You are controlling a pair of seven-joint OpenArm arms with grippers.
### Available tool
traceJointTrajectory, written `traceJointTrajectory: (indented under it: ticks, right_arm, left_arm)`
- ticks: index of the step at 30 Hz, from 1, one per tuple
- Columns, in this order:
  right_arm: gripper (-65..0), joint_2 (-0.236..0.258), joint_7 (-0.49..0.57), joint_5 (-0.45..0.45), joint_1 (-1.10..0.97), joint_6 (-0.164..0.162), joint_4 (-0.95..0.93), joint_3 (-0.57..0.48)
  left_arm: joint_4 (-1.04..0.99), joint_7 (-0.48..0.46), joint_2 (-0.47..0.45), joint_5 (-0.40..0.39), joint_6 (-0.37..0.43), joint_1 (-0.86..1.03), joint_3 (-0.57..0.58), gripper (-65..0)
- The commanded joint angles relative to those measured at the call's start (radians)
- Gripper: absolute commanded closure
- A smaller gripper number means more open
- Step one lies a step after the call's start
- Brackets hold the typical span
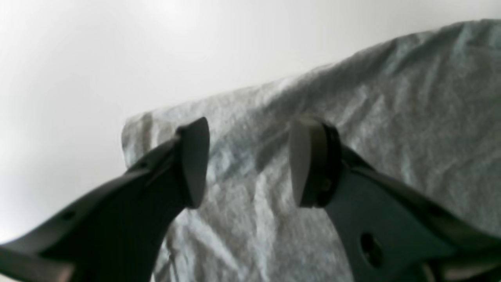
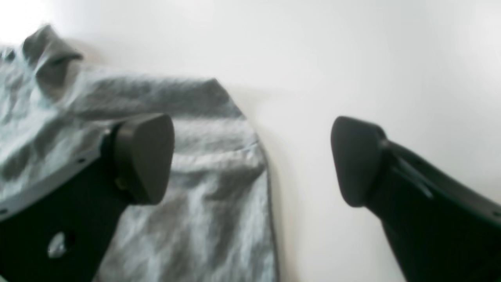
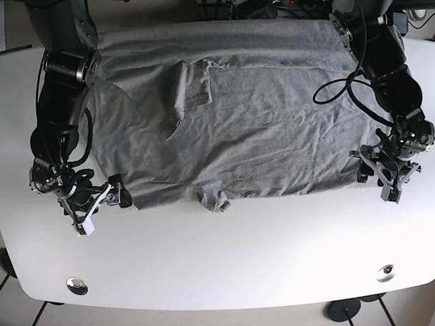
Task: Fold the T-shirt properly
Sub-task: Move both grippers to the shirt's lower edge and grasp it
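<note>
Our left gripper (image 1: 246, 162) and right gripper (image 2: 252, 160), jaws spread, at opposite corners of the grey T-shirt (image 3: 252, 126) on our white worktop (image 3: 228, 255).

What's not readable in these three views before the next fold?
- T-shirt top edge, base view: runs under the arms and cables at the frame's top.
- Shirt edges under the left gripper and right gripper, both wrist views: blurred; fabric layers cannot be counted, and contact with the cloth cannot be told. Both sets of jaws stand apart.
- Bunched fabric at the near hem, base view: too small to tell what it is.
</note>
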Motion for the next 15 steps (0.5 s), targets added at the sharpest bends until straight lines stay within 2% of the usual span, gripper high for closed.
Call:
traceJointTrajectory:
  ticks: [1, 3, 6, 7, 8, 11, 15]
  right_arm:
    - [-61.0, 0.009, 0.067, 0.004, 0.038, 0.004, -0.051, 0.001]
    - [-61.0, 0.003, 0.112, -0.015, 0.035, 0.004, -0.095, 0.001]
    - [-61.0, -0.018, 0.116, -0.019, -0.005, 0.004, -0.092, 0.001]
    - [-58.8, -0.028, 0.116, -0.019, -0.022, 0.004, -0.092, 0.001]
    - [-51.5, -0.034, 0.116, -0.019, -0.033, 0.004, -0.092, 0.001]
    - [-30.9, -0.057, 0.12, -0.019, -0.051, 0.004, -0.092, 0.001]
    - [-5.9, -0.067, 0.121, -0.02, -0.051, 0.004, -0.092, 0.001]
  left_arm:
    - [0.007, -0.028, -0.021, -0.01, 0.002, -0.029, -0.001, -30.7]
    - [0.005, -0.03, -0.023, -0.01, 0.002, -0.029, -0.001, -30.7]
    - [0.002, -0.03, -0.04, -0.01, 0.002, -0.029, -0.004, -30.7]
    - [0.002, -0.03, -0.049, -0.01, 0.002, -0.029, -0.006, -30.8]
    - [0.002, -0.031, -0.05, -0.01, 0.003, -0.031, -0.006, -31.1]
    - [-0.001, -0.043, -0.073, -0.01, 0.095, -0.061, -0.003, -31.8]
    - [-0.133, -0.142, -0.103, -0.01, 0.181, -0.104, 0.0, -46.8]
